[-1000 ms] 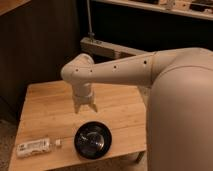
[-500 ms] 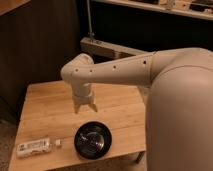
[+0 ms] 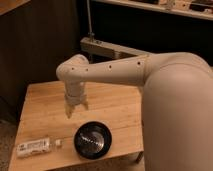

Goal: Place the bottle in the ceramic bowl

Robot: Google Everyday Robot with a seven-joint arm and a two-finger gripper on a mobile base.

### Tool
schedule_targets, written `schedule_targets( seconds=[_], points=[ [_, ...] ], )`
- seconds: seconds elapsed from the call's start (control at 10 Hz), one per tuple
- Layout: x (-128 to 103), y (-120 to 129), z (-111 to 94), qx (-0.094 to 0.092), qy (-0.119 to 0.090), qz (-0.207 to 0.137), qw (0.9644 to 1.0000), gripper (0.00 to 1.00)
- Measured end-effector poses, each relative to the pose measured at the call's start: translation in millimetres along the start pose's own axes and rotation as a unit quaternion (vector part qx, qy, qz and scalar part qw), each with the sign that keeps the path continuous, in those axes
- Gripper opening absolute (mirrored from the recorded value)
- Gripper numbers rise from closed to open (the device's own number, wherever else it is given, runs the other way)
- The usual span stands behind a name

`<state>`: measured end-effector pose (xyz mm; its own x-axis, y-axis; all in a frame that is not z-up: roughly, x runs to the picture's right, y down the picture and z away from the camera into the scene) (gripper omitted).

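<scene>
A wooden table (image 3: 117, 107) stands before a dark wall (image 3: 40, 45), with a metal bracket (image 3: 107, 48) on a post behind it. The robot's pale body (image 3: 182, 115) fills the right of the view, and its arm (image 3: 115, 72) reaches across to the left over the tabletop. The gripper (image 3: 76, 109) hangs fingers-down above the middle of the table, its 2 fingers (image 3: 68, 111) spread apart with nothing between them.

The bottle (image 3: 34, 147) lies on its side at the front left corner of the table, near the edge, its white cap (image 3: 58, 143) pointing toward the ceramic bowl (image 3: 92, 141). The bowl sits at the front edge, near the cap but apart from it, below and a little to the right of the gripper. Bare wood lies between the gripper and the bottle; the bowl is off to one side of that path.

Count: 1 bottle, 1 bowl, 1 table, 1 arm, 1 gripper.

Against the 2 earlier frames, the arm and gripper have moved to the left and turned, the bottle and bowl show in the same places, and the fingers are equally spread.
</scene>
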<state>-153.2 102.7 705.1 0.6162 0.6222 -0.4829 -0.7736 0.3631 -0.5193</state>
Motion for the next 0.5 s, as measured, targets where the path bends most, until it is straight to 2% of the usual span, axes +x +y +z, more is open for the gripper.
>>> schedule_targets(
  seconds=[0.1,0.3,0.5],
  points=[
    [-5,7,-1,-0.015,-0.010,-0.053,0.9984,0.65],
    [-11,18,-4,-0.035,-0.027,-0.129,0.9907,0.65],
    [-14,23,-5,-0.042,-0.034,-0.158,0.9860,0.65]
  ],
)
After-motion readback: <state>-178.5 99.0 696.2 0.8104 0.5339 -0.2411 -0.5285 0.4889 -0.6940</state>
